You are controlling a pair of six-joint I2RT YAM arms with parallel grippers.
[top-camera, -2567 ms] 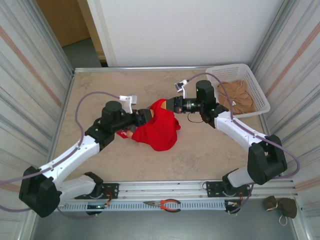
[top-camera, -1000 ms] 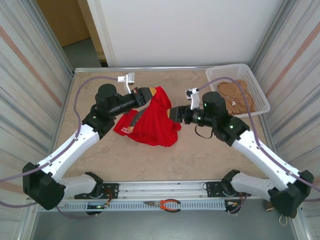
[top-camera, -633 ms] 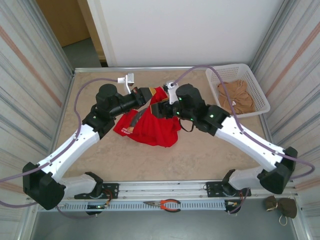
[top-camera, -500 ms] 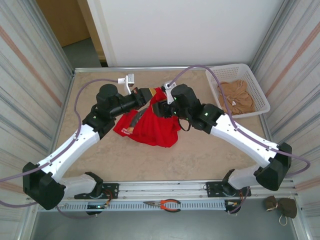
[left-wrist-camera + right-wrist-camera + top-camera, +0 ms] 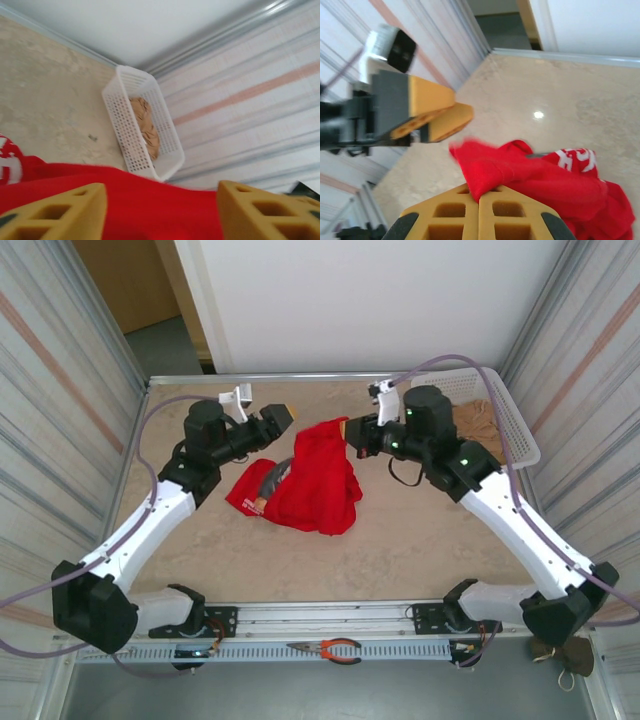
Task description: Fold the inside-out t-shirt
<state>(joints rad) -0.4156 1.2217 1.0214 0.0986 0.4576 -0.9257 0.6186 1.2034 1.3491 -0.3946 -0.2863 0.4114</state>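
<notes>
The left gripper [image 5: 283, 416] hangs with its jaws apart, just left of the one red t-shirt [image 5: 312, 480] and seemingly clear of the cloth. The shirt heaps mid-table, with bare table [image 5: 400, 550] all round. The right gripper [image 5: 352, 430] is pinched tight on its lifted top edge. One white basket [image 5: 523, 445] sits in the far right corner.

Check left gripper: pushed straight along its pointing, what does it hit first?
Most likely the shirt, its raised edge pinched in the right gripper; the left gripper might skim just over it, depth unclear.
</notes>
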